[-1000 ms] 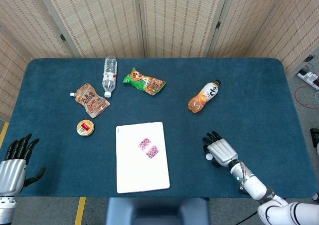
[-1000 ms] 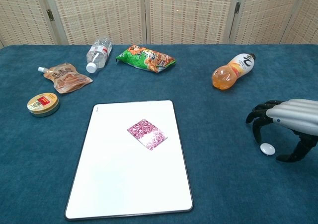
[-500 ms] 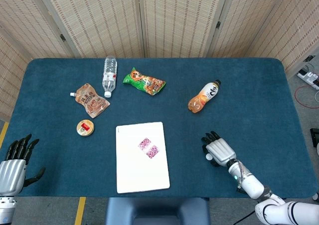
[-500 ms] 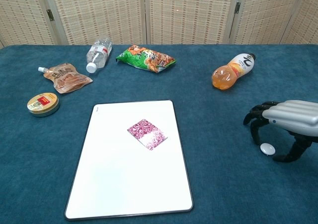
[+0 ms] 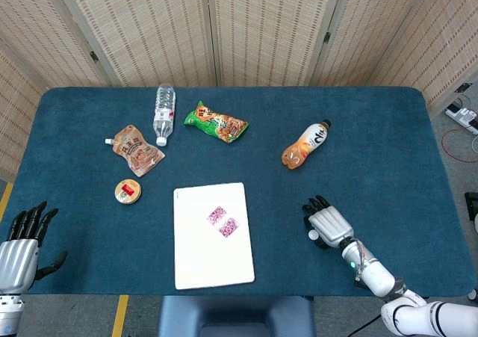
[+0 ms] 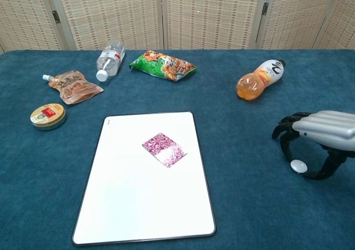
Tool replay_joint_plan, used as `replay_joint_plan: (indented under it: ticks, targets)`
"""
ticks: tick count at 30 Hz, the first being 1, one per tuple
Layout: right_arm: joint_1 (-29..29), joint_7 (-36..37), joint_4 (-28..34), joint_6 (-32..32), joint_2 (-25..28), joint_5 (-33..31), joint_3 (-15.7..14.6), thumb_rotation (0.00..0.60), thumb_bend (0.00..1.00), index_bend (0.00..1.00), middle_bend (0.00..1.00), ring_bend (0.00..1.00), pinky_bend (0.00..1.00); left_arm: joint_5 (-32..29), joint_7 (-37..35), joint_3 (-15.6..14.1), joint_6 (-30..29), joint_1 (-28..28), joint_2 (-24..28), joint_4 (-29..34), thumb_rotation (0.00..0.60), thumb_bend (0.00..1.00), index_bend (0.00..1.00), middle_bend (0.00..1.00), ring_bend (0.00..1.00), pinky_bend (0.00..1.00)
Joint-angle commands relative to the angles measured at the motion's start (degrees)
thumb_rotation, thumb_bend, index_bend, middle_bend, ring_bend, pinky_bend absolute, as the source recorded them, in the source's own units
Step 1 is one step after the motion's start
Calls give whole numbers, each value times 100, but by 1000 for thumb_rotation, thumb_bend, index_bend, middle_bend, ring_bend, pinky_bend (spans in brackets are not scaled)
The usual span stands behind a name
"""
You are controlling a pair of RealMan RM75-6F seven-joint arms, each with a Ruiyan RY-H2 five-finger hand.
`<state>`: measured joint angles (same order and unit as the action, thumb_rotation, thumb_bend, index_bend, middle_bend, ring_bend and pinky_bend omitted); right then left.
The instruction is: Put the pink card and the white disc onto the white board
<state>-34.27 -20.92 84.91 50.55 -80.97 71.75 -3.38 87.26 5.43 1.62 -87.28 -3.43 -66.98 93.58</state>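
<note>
The white board [image 5: 202, 262] [image 6: 127, 205] lies flat at the table's front middle. The pink patterned card [image 5: 222, 221] [image 6: 165, 149] rests on its upper half. To the right, the small white disc [image 5: 313, 235] [image 6: 299, 165] lies on the blue cloth. My right hand [image 5: 328, 225] [image 6: 321, 133] arches over it, fingertips down on the disc's left and thumb curled in close on its right. The disc still sits on the cloth. My left hand [image 5: 22, 243] hangs with spread fingers at the front left corner, holding nothing, and is seen only in the head view.
An orange drink bottle [image 5: 305, 144] [image 6: 259, 80] lies behind the right hand. Further back left are a green snack bag [image 5: 216, 122] [image 6: 162, 65], a water bottle [image 5: 163, 113] [image 6: 110, 59], a brown pouch [image 5: 137, 149] [image 6: 73, 86] and a round tin [image 5: 128, 192] [image 6: 47, 116].
The right hand's thumb has curled in closer to the white disc, and the hand has lowered slightly. The left hand, card and board have not moved.
</note>
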Motion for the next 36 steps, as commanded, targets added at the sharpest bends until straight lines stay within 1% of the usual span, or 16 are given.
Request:
replay_joint_plan:
  ticks: [1, 12, 18, 22, 26, 31, 33, 36]
  targets:
    - [1, -21, -9, -18, -5, -4, 11, 600, 303, 467, 195, 53, 0, -4, 0, -3, 10, -2, 0, 3, 600, 316, 136, 27, 61, 0]
    - [13, -72, -23, -54, -41, -17, 71, 600, 386, 506, 207, 56, 0, 9, -25, -4, 18, -12, 11, 2, 600, 315, 136, 27, 61, 0]
    - [-40, -67, 246, 37, 66, 136, 178, 600, 395, 514, 210, 53, 0, -3, -21, 3, 19, -13, 22, 11, 600, 316, 136, 27, 61, 0]
    - [-227, -134, 492, -6, 56, 210, 377, 600, 395, 514, 210, 54, 0, 5, -33, 5, 19, -19, 23, 20, 600, 316, 136, 27, 61, 0]
    - [-540, -299, 654, -214, -107, 172, 620, 600, 395, 514, 209, 55, 0, 9, -4, 7, 15, -21, 42, 50, 600, 315, 136, 28, 61, 0]
    - [-1087, -659, 580, -632, -527, -278, 1020, 600, 395, 514, 200, 51, 0, 29, 39, 9, 6, -28, 49, 97, 600, 316, 136, 27, 61, 0]
    - [-1304, -838, 487, -756, -717, -498, 1142, 600, 395, 514, 200, 49, 0, 30, 45, 2, 2, -21, 54, 108, 600, 316, 136, 27, 61, 0]
    - [-1543, -1071, 353, -852, -947, -781, 1235, 600, 395, 514, 199, 44, 0, -9, 18, 1, 7, -6, 75, 118, 600, 316, 136, 27, 61, 0]
